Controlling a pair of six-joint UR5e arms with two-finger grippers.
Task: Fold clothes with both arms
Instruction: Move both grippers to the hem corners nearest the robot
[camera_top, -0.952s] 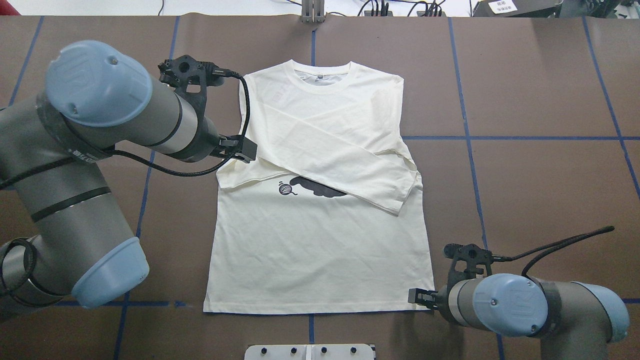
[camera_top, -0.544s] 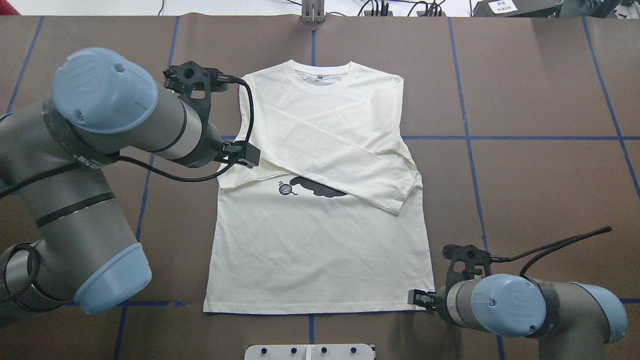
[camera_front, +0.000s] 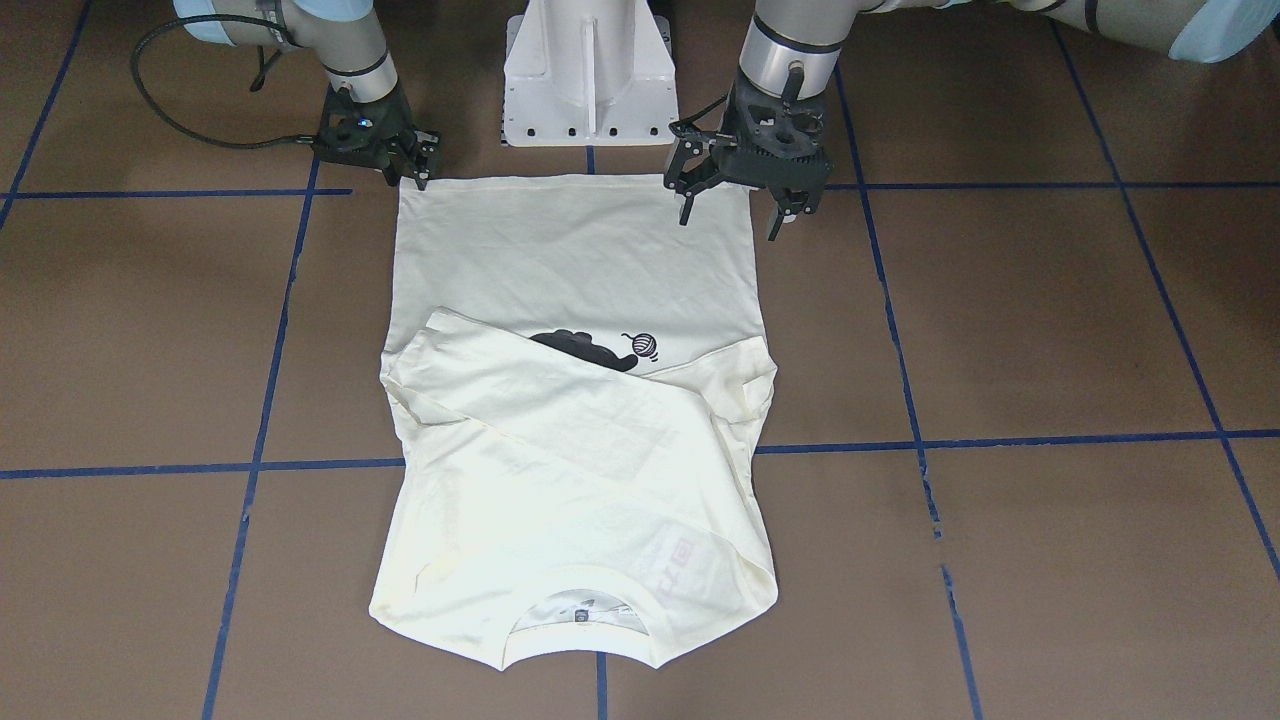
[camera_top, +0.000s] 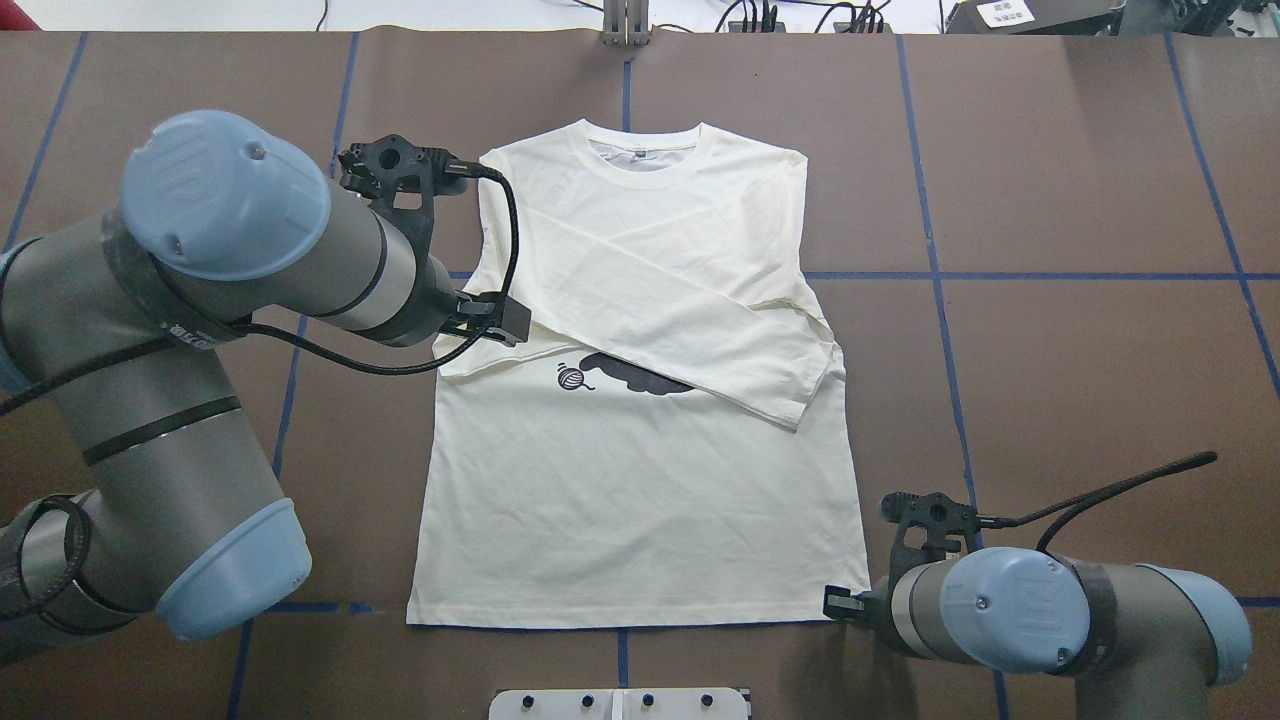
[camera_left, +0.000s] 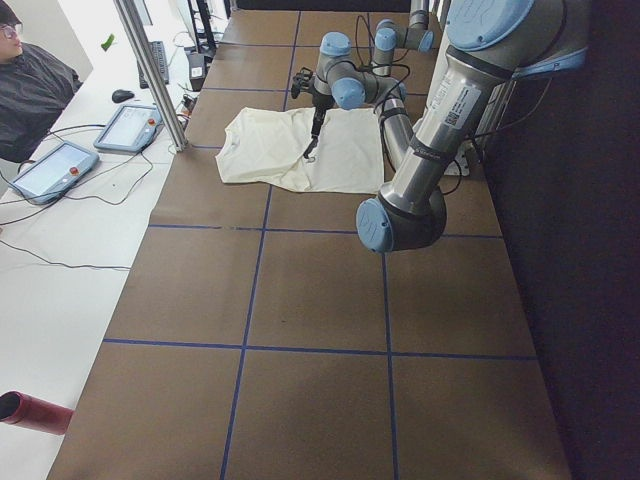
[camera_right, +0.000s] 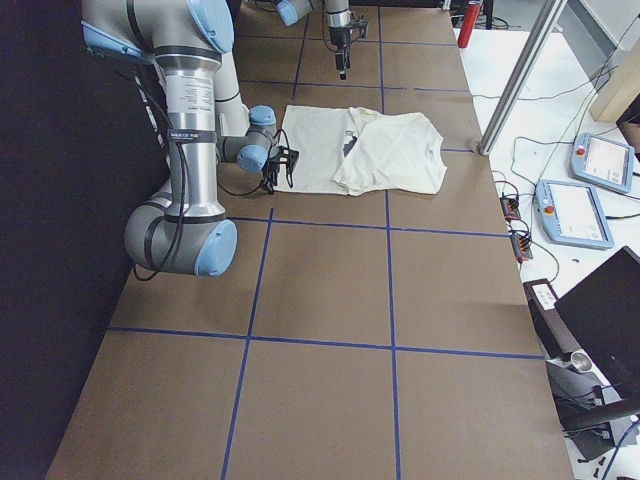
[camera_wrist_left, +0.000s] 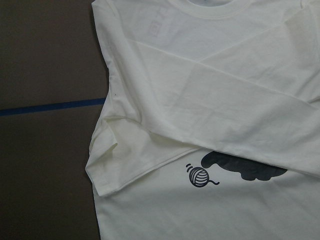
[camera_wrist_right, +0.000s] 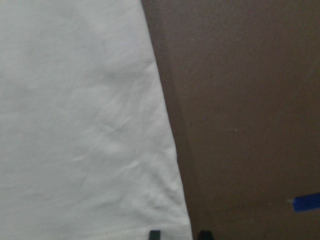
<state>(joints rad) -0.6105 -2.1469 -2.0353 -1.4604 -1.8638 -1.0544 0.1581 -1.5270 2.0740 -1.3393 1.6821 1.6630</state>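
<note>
The cream shirt (camera_top: 640, 480) lies flat on the brown table, print side up, with its collar at the far edge. Both sleeves are folded across the chest and partly cover the black cat print (camera_top: 630, 375). My left gripper (camera_front: 730, 225) hangs open and empty well above the shirt's left side; its wrist view looks down on the left armpit fold (camera_wrist_left: 112, 150). My right gripper (camera_front: 412, 175) is low at the near right hem corner (camera_top: 850, 605). Its fingertips (camera_wrist_right: 155, 234) stand a small gap apart, open, with the corner's edge between them.
The white pedestal base (camera_front: 585, 70) stands just behind the hem. Blue tape lines (camera_top: 1000, 275) cross the brown mat. A metal post (camera_left: 150, 70), tablets (camera_left: 130, 125) and a seated person (camera_left: 30, 90) are beyond the far table edge.
My left arm has shifted a little toward the robot and to the right above the shirt's left side. The right gripper has crept slightly nearer the hem corner. The shirt has not moved.
</note>
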